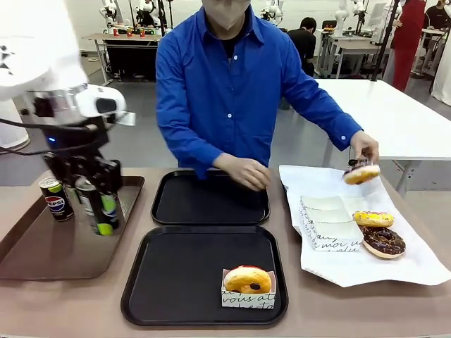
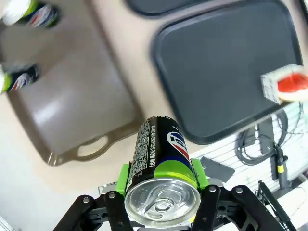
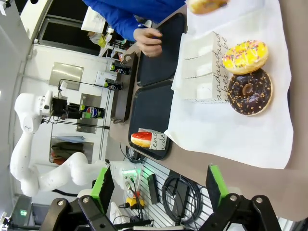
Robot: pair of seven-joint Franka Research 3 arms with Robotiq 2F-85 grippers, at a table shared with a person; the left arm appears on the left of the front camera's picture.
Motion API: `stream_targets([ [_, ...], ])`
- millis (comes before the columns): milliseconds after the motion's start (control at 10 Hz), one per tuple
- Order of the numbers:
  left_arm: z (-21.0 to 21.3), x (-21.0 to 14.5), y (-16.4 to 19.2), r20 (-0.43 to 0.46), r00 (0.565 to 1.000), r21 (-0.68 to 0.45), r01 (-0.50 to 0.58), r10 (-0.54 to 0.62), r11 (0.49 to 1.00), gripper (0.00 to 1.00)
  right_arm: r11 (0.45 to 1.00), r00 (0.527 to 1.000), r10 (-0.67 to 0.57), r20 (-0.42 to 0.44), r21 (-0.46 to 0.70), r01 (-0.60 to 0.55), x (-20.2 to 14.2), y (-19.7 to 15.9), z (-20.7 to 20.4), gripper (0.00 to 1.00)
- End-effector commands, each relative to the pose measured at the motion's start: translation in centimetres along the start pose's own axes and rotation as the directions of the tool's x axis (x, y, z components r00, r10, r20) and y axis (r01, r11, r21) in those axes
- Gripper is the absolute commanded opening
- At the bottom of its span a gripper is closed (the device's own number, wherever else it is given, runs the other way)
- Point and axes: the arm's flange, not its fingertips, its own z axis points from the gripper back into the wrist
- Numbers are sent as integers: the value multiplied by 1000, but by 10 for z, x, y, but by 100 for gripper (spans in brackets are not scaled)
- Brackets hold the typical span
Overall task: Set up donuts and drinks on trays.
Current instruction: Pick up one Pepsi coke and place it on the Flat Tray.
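Observation:
My left gripper (image 1: 99, 196) is shut on a black Pepsi can (image 1: 94, 211), held upright above the brown tray (image 1: 42, 260). In the left wrist view the green pads (image 2: 199, 173) clamp that can (image 2: 159, 149) near its silver top. Another can (image 1: 56, 198) stands on the brown tray. Two black trays lie mid-table: the far one (image 1: 210, 201) is bare, and the near one (image 1: 183, 274) carries a red-glazed donut (image 1: 247, 279) in a paper sleeve. My right gripper (image 3: 159, 192) is open with nothing between its fingers, hanging off the table's edge beside the white paper (image 3: 226, 130).
The person holds a donut (image 1: 361, 173) over the white paper (image 1: 331, 264); the other hand (image 1: 246, 172) rests by the far tray. A yellow sprinkled donut (image 1: 373, 219), a chocolate donut (image 1: 383, 241) and paper sleeves (image 1: 328, 222) lie on the paper. Two cans (image 2: 21, 79) stand on the brown tray (image 2: 72, 101).

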Motion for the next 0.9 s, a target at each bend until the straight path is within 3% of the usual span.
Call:
stream_targets([
  [0,-12,6,-41,23,990,2,137,-137,991,59,1000,1000,6,0,9,-6,0,0,0,100],
  [400,-55,40,-105,-7,958,39,288,-288,957,59,1000,1000,6,0,9,-6,0,0,0,100],
  [800,-97,64,-115,-34,942,55,335,-334,940,59,1000,1000,6,0,9,-6,0,0,0,100],
])
